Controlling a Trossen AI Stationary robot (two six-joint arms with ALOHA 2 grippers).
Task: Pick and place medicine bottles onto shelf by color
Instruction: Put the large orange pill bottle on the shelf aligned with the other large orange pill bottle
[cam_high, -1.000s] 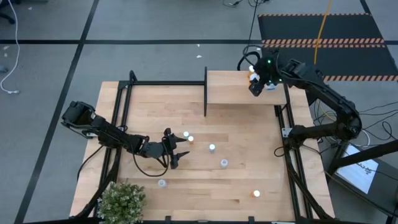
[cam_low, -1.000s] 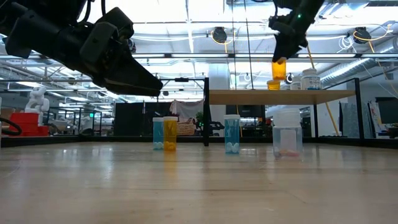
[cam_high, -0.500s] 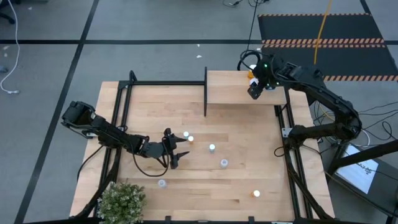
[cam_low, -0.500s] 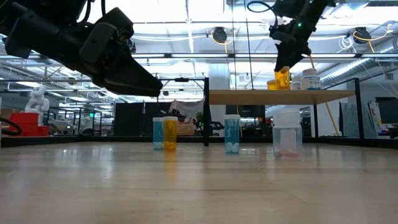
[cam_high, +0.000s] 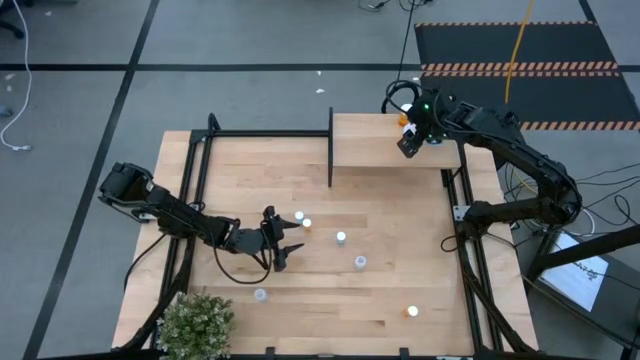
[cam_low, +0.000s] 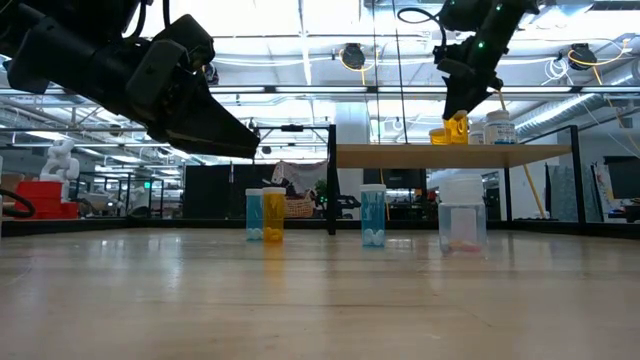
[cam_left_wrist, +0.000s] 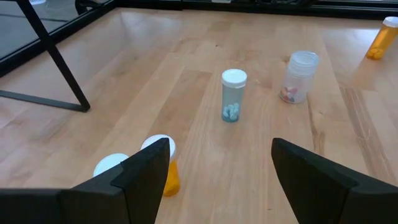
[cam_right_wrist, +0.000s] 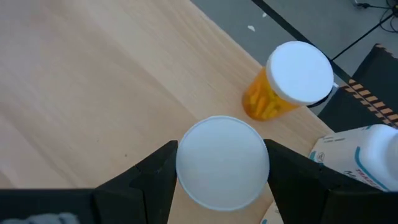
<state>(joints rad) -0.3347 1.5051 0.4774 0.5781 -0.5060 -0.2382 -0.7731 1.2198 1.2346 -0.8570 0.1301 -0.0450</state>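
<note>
My right gripper (cam_high: 407, 144) is over the shelf (cam_high: 370, 140) at the far right, shut on an orange medicine bottle (cam_low: 457, 128). Only that bottle's white cap (cam_right_wrist: 222, 160) shows in the right wrist view. A second orange bottle (cam_right_wrist: 281, 84) stands on the shelf just beside it. My left gripper (cam_high: 288, 242) hangs open above the table's left middle, touching nothing. Ahead of it stand a pale blue bottle (cam_left_wrist: 233, 94), a larger clear bottle (cam_left_wrist: 298, 76) and an orange bottle (cam_left_wrist: 380, 37). Two white-capped bottles (cam_left_wrist: 163, 163) stand near its left finger. My right gripper pinches the orange bottle by its top, with the white cap's rim (cam_right_wrist: 184, 163) between its two fingers (cam_right_wrist: 155, 171). The fingers slant down from above. The bottle hangs a little tilted, its base at the shelf's top (cam_low: 456, 143); whether it rests there I cannot tell.
A white labelled bottle (cam_right_wrist: 367, 158) stands on the shelf's right end. More bottles stand apart on the table (cam_high: 341, 238), (cam_high: 360, 262), (cam_high: 411, 311), (cam_high: 261, 294). A potted plant (cam_high: 195, 322) sits at the near left corner. Black frame rails (cam_high: 270, 133) run along the table's sides.
My right gripper has come down toward the shelf with the orange bottle and tipped a little. The bottle, which hung well above the shelf, is now level with the orange bottle standing there.
</note>
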